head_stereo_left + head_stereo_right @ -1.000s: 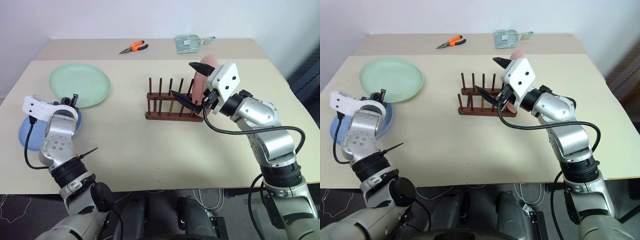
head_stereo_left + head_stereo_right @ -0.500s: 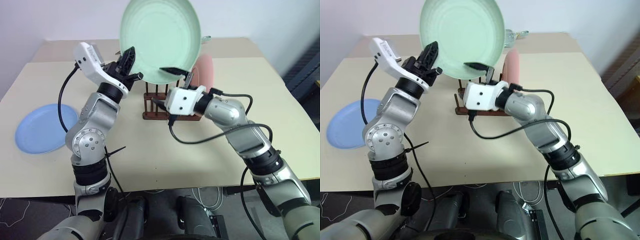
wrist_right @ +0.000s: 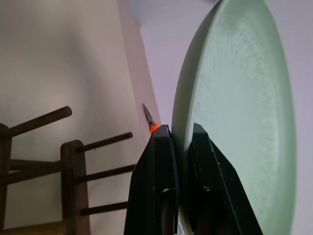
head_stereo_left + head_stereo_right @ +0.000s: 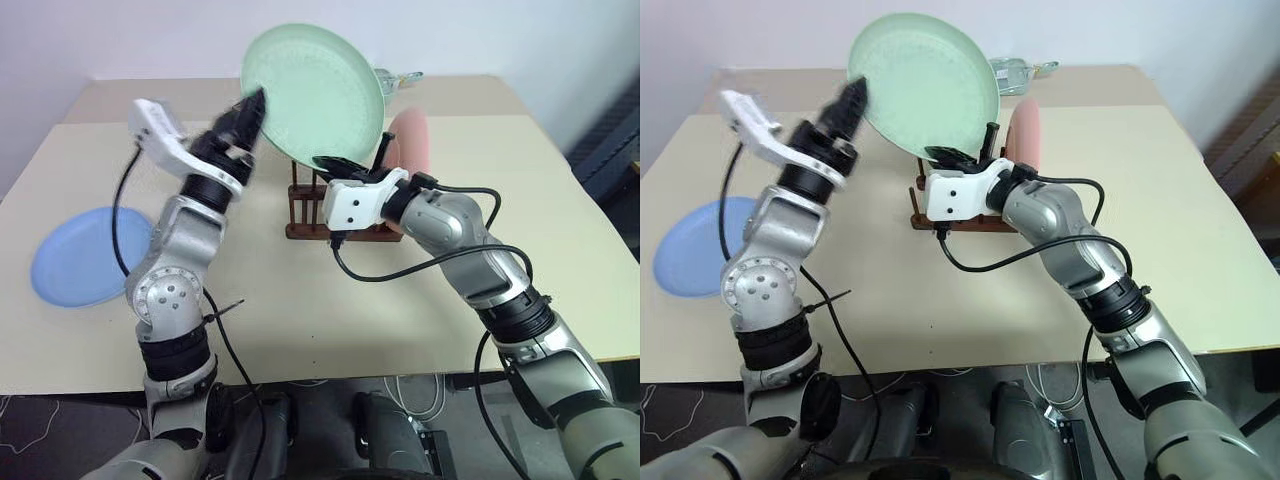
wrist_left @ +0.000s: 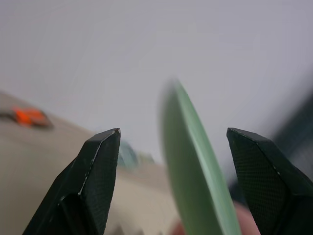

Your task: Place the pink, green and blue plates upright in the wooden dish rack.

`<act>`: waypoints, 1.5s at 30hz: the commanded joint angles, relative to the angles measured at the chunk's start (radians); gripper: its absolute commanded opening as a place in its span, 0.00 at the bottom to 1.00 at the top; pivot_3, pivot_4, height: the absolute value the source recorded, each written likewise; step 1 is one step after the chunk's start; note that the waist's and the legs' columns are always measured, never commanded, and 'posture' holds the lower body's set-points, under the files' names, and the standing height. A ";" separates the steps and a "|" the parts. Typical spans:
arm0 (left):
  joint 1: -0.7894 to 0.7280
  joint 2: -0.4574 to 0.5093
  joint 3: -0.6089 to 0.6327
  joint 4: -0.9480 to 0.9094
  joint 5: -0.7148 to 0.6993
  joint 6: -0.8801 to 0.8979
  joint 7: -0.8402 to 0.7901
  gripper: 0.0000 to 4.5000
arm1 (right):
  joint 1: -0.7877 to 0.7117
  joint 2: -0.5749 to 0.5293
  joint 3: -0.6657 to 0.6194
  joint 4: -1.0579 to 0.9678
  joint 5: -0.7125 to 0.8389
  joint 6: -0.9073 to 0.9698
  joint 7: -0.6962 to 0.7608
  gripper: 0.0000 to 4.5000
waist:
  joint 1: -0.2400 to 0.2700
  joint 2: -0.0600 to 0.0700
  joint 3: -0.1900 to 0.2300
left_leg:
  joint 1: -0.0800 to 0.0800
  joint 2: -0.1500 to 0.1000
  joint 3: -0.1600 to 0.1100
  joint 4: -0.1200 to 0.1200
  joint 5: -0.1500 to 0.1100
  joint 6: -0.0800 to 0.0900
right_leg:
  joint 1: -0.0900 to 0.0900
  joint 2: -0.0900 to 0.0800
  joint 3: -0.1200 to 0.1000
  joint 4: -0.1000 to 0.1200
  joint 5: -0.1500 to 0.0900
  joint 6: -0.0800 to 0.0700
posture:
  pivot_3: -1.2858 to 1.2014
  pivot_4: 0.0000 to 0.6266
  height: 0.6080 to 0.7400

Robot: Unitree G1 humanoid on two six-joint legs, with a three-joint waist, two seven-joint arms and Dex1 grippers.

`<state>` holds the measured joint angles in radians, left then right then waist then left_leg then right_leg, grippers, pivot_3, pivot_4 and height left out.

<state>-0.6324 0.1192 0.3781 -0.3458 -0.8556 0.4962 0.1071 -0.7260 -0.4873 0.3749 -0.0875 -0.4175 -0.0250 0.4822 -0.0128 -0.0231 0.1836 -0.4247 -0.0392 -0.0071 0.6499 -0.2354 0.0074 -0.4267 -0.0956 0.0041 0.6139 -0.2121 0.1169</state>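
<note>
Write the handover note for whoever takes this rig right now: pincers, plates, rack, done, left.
Right pincer: shut on the green plate's lower rim, holding it on edge in the air above the rack.
Left pincer: open, fingers either side of the green plate's rim, not gripping.
Pink plate: upright in the rack's right end. Done.
Blue plate: flat on the table, far left.
Left: slot the green plate, then fetch and slot the blue.

The green plate (image 4: 315,95) hangs over the rack (image 4: 330,205), blocking descent; the pink plate (image 4: 408,150) fills its right end; counter (image 4: 300,300) in front lies free.
</note>
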 commanded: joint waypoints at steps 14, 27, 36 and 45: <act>0.510 0.299 -0.342 0.104 0.538 -0.372 -0.490 0.72 | 0.203 0.406 -0.432 -0.498 1.070 0.644 -0.175 0.00 | -0.002 0.001 0.000 | 0.000 0.002 -0.001 -0.003 -0.002 -0.002 | -0.003 -0.005 0.001 0.000 0.000 -0.008 | 0.52 0.24 0.98; 0.565 0.249 -0.419 -0.010 0.485 -0.276 -0.603 0.72 | 0.212 0.430 -0.473 -0.378 1.177 0.765 -0.315 0.00 | -0.002 0.004 -0.001 | -0.001 0.004 0.001 -0.005 0.000 0.000 | -0.006 -0.003 0.003 0.000 0.000 -0.008 | 0.52 0.24 0.98; 0.563 0.245 -0.421 -0.022 0.472 -0.235 -0.636 0.79 | 0.113 0.380 -0.472 -0.261 1.137 0.794 -0.335 0.45 | -0.002 0.004 -0.001 | -0.001 0.004 0.002 -0.005 0.000 0.000 | -0.006 -0.002 0.003 0.000 0.000 -0.008 | 0.52 0.24 0.98; 0.523 0.181 -0.308 0.014 0.437 -0.183 -0.507 1.00 | 0.024 0.180 -0.236 -0.262 0.723 0.495 -0.209 0.89 | -0.002 0.005 0.000 | -0.001 0.003 0.002 -0.003 0.000 0.000 | -0.005 0.000 0.002 0.000 0.000 -0.008 | 0.52 0.24 0.98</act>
<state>-0.0861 0.3084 0.0192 -0.3225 -0.4054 0.3127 -0.4427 -0.6741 -0.3010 0.1162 -0.3274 0.3610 0.5333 0.2559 -0.0149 -0.0185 0.1831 -0.4255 -0.0357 -0.0052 0.6469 -0.2353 0.0077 -0.4312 -0.0949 0.0056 0.6144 -0.2118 0.1093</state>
